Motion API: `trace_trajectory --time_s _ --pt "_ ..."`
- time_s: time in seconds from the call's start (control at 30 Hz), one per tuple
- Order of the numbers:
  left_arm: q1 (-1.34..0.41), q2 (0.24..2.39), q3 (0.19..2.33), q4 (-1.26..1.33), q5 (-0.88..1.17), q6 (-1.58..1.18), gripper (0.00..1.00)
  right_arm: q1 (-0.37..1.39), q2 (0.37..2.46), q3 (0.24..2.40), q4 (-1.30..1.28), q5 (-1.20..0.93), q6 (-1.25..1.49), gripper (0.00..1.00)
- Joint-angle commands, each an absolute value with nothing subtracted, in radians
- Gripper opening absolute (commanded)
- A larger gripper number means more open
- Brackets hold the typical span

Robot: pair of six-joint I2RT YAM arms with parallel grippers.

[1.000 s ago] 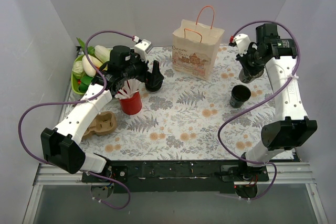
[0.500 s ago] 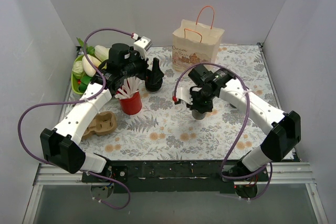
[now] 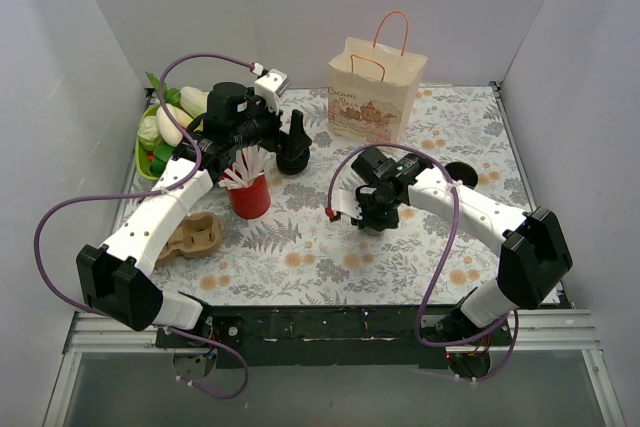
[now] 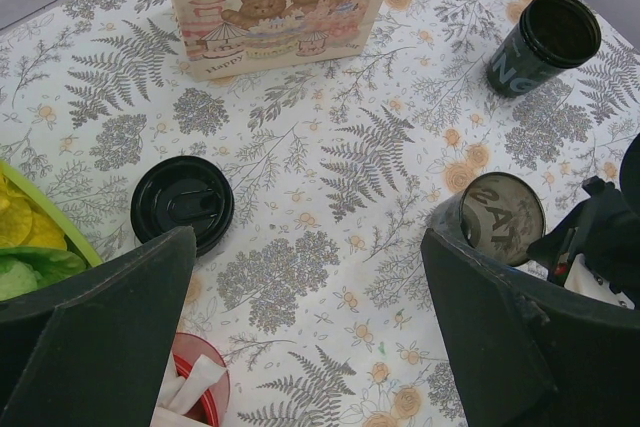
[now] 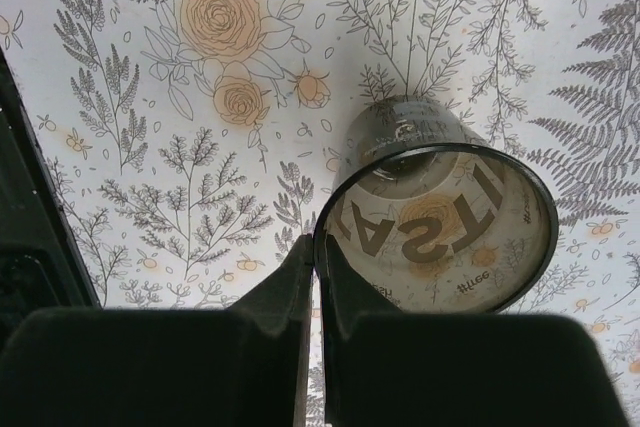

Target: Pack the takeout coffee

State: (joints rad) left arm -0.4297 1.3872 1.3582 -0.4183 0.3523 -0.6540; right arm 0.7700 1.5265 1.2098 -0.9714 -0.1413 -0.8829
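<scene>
Rim of lidless dark plastic cup (image 5: 440, 217) nipped in right pincer (image 5: 315, 257), likely for packing; left pincer (image 4: 308, 237) gapes beside stack of black cup (image 4: 182, 205) lids.

The table (image 3: 320, 247), covered in a fern-and-flower print, carries a paper bag (image 3: 375, 97) at the back, a stack of black cup lids, a red straw cup (image 3: 249, 197), a cardboard carrier (image 3: 195, 237), a green tray (image 3: 139, 159) and an open dark cup (image 4: 543, 44).
</scene>
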Motion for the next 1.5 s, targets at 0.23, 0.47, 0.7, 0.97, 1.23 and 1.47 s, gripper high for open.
trace_trajectory --time_s 0.23,0.47,0.7,0.97,1.23,1.47 --pt "-0.434 1.387 1.390 -0.416 0.356 -0.655 0.98 0.712 1.424 1.281 -1.023 -0.158 -0.873 0.31" --pt "-0.434 1.401 1.397 -0.413 0.374 -0.670 0.98 0.389 1.457 1.365 -0.945 -0.138 -0.718 0.36" --pt "-0.434 1.422 1.407 -0.407 0.394 -0.690 0.98 0.148 1.549 1.436 -0.908 -0.028 -0.621 0.48" --pt "-0.434 1.431 1.417 -0.405 0.396 -0.695 0.98 0.049 1.614 1.407 -0.939 -0.054 -0.604 0.52" --pt "-0.434 1.427 1.422 -0.416 0.385 -0.686 0.98 0.037 1.629 1.413 -0.931 -0.109 -0.615 0.53" --pt "-0.434 1.428 1.416 -0.416 0.383 -0.684 0.98 0.037 1.592 1.425 -0.937 -0.158 -0.621 0.53"
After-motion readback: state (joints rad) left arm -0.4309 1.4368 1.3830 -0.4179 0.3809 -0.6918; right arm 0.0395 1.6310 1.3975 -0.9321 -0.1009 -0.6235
